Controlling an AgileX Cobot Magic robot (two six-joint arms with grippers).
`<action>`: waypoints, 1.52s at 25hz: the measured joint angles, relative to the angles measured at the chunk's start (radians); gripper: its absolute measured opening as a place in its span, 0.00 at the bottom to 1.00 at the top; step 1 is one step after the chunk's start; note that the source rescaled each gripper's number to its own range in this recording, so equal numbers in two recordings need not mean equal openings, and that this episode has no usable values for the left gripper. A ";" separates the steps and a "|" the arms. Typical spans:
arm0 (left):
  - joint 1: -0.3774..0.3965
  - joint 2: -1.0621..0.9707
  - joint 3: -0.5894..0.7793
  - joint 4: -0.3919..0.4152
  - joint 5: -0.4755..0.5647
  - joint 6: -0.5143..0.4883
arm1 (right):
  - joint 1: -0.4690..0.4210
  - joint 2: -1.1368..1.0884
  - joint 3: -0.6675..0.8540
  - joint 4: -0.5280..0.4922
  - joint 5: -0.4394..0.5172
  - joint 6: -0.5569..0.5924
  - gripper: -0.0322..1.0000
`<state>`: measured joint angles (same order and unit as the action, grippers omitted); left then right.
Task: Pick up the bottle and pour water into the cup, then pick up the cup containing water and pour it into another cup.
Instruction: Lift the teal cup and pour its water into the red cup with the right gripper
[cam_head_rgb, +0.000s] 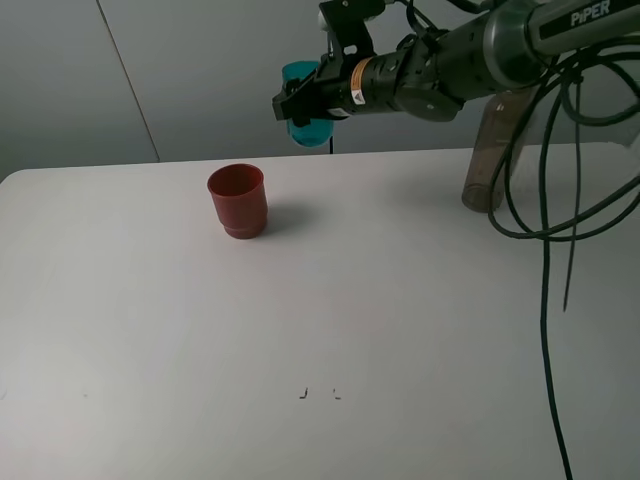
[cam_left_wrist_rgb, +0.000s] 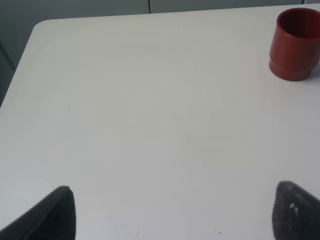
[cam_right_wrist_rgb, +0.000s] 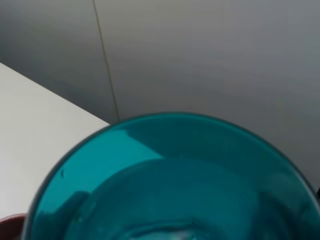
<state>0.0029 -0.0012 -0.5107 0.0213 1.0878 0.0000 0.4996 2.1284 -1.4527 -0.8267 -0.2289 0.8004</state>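
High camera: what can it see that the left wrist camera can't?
Only the high camera shows the right gripper holding the blue cup up in the air, and the tall bottle standing at the back right of the table. Only the left wrist camera shows the left gripper, its two dark tips wide apart with nothing between them. Both show the red cup standing upright on the white table.
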 joint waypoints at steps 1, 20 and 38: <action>0.000 0.000 0.000 0.000 0.000 0.000 | 0.004 0.013 -0.017 0.000 0.005 0.002 0.08; 0.000 0.000 0.000 0.000 0.000 0.000 | 0.097 0.189 -0.257 -0.030 0.082 -0.108 0.08; 0.000 0.000 0.000 0.000 0.000 0.000 | 0.106 0.190 -0.263 -0.030 0.121 -0.370 0.08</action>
<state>0.0029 -0.0012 -0.5107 0.0213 1.0878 0.0000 0.6058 2.3189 -1.7156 -0.8565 -0.1076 0.4301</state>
